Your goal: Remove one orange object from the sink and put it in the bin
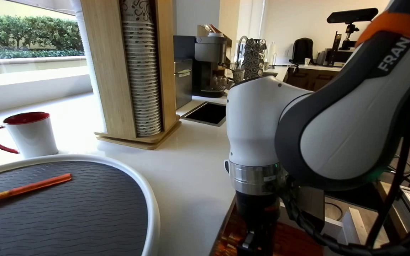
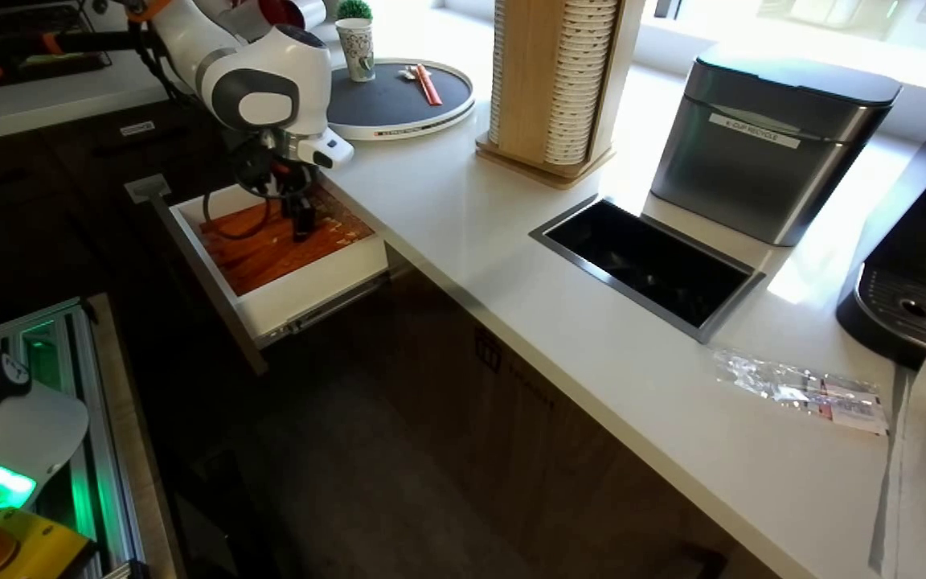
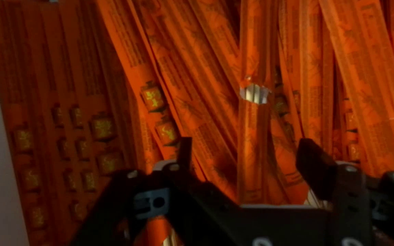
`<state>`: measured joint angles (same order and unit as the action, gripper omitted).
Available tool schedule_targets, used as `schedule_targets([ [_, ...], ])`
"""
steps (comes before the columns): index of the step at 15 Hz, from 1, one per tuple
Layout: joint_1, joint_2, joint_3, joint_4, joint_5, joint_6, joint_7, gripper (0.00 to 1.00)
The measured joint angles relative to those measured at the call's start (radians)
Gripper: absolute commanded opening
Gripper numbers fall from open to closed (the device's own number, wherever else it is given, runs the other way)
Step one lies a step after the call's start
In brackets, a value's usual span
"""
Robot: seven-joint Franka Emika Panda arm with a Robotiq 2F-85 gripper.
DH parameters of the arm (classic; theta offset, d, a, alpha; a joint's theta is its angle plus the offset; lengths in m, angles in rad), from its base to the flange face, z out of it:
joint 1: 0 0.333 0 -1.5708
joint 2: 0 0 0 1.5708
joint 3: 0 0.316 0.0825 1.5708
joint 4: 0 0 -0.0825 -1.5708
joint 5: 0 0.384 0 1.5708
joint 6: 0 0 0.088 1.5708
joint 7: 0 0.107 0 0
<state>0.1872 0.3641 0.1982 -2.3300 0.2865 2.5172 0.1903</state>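
In the drawer (image 2: 317, 286), where the orange packets (image 3: 197, 85) lie, the gripper (image 3: 246, 150) is spread wide with nothing held, so the middle packet (image 3: 254, 136) should be kept centred between the fingers (image 3: 315, 167) and pinched alone

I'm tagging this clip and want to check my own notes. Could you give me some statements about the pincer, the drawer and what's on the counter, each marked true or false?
1. The wrist view shows the pincer shut. False: the pincer is open.
2. Orange packets lie in a pulled-out drawer. True.
3. One packet in the wrist view has a pale gap partway along its wrapper. True.
4. The white mug is white inside. False: the mug is red inside.
5. An orange strip lies on the round tray. True.
6. The lone paper cup stands in the drawer. False: the paper cup stands on the tray.
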Motion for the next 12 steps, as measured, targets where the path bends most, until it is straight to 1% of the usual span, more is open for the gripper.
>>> schedule_targets([
  [1, 0.003, 0.006, -0.002, 0.008, -0.003, 0.000, 0.004, 0.62],
  [2, 0.006, 0.011, -0.004, 0.015, -0.007, 0.000, 0.007, 0.59],
  [5, 0.016, 0.028, -0.014, 0.037, -0.039, 0.000, 0.027, 0.61],
  [7, 0.027, 0.041, -0.024, 0.053, -0.068, 0.000, 0.041, 0.59],
  [9, 0.034, 0.057, -0.031, 0.069, -0.087, 0.000, 0.048, 0.48],
  [12, 0.039, 0.077, -0.034, 0.094, -0.104, 0.000, 0.051, 0.24],
])
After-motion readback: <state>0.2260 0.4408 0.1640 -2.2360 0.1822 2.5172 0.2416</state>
